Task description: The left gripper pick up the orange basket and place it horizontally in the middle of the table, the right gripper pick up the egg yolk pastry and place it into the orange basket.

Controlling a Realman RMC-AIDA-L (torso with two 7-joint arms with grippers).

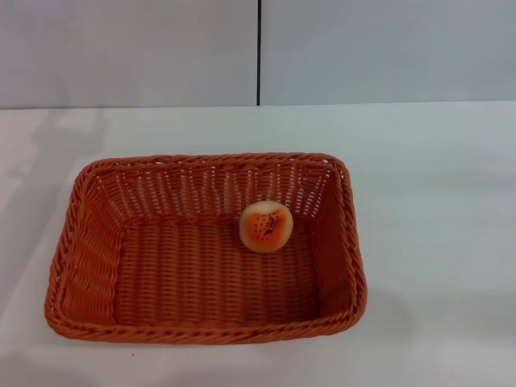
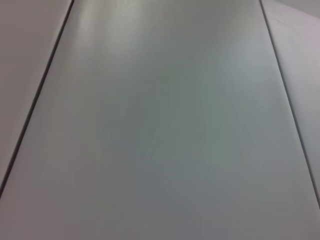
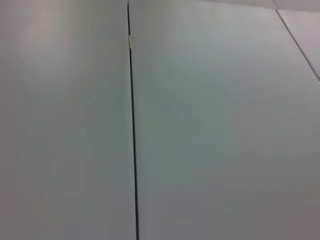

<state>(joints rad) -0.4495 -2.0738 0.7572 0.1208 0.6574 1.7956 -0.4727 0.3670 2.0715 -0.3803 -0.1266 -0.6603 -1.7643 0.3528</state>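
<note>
The orange basket [image 1: 81,266] lies flat on the white table [image 1: 435,201], its long side running left to right, a little left of the middle in the head view. Inside it, near the far right corner, rests the egg yolk pastry [image 1: 265,226], tilted so its glossy sesame-dotted top faces me. Neither the left gripper nor the right gripper shows in any view. Both wrist views show only pale grey panels with dark seams.
A grey wall [image 1: 129,48] with a vertical dark seam [image 1: 259,48] rises behind the table's far edge. Bare white tabletop lies to the right of the basket and beyond it.
</note>
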